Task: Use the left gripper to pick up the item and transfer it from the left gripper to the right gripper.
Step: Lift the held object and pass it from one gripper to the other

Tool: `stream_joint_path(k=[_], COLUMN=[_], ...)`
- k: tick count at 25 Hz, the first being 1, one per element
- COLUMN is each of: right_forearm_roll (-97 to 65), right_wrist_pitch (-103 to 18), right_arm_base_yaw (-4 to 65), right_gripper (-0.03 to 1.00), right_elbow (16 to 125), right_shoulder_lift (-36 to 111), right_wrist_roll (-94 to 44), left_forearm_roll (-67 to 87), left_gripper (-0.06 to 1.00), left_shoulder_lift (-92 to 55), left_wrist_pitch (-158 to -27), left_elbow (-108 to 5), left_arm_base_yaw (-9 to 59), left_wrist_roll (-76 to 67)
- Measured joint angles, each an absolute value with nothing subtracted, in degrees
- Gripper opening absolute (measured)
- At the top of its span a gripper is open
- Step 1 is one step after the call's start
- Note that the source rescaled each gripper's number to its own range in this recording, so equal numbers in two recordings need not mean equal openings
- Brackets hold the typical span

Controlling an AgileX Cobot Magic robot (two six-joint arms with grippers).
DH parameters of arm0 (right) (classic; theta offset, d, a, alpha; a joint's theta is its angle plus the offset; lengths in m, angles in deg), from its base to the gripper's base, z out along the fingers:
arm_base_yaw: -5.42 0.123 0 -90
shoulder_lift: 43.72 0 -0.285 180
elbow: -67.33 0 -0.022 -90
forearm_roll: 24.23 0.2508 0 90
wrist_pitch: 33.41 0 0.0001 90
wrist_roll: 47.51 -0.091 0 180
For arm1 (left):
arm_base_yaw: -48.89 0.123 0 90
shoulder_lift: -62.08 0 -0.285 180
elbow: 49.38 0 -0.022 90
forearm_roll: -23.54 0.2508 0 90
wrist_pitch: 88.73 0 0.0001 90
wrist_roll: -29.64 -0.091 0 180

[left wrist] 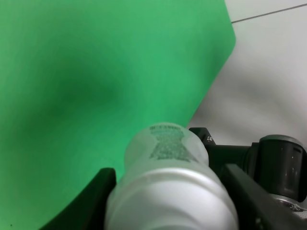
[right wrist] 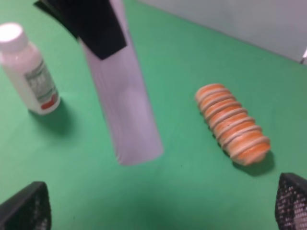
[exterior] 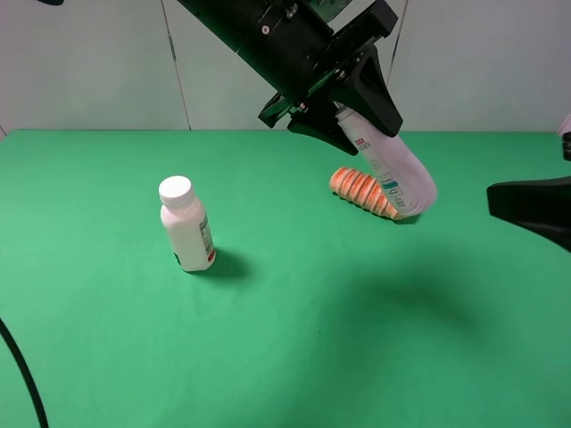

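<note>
- Evidently, the left end effector (exterior: 352,107) was closed on the slim white bottle (exterior: 397,169), clamping it near the neck (the cap was hidden between the black fingers).
- The bottle hung tilted in the air above the green bench (exterior: 268,357), its base lowermost and angled toward the right arm's side.
- In the high view its base overlapped the orange ridged bread roll (exterior: 361,192) lying on the bench.
- The right end effector (right wrist: 158,208) was spread wide and empty, apart from the bottle.
- A stout white-capped bottle (exterior: 187,227) stood upright on the bench, well apart from the roll.
</note>
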State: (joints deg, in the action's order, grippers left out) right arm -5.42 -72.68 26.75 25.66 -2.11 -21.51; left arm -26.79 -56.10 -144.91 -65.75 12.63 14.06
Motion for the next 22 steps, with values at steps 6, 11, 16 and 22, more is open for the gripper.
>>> stream_joint_path(k=[6, 11, 16, 22], right_forearm_roll=[-5.46, -5.61, -5.61, -5.73], right_wrist_pitch=[-69.51, -66.57, -63.51, -59.84], right_arm_base_yaw=[31.4, 35.42, 39.78, 42.26], right_gripper=[1.0, 1.0, 1.0, 1.0], right_elbow=[25.66, 25.66, 25.66, 25.66], right_shoulder_lift=[2.24, 6.54, 10.12, 12.92], right_wrist_roll=[-20.01, -18.58, -17.97, -17.66], left_forearm_roll=[-26.79, -26.79, -26.79, -26.79], left_gripper=[0.0, 0.0, 0.0, 0.0], left_shoulder_lift=[-56.1, -56.1, -56.1, -56.1], left_wrist_pitch=[-144.86, -144.73, -144.66, -144.58], left_elbow=[-65.75, -65.75, -65.75, -65.75], left_arm_base_yaw=[12.63, 12.63, 12.63, 12.63], left_wrist_roll=[14.06, 14.11, 14.11, 14.11])
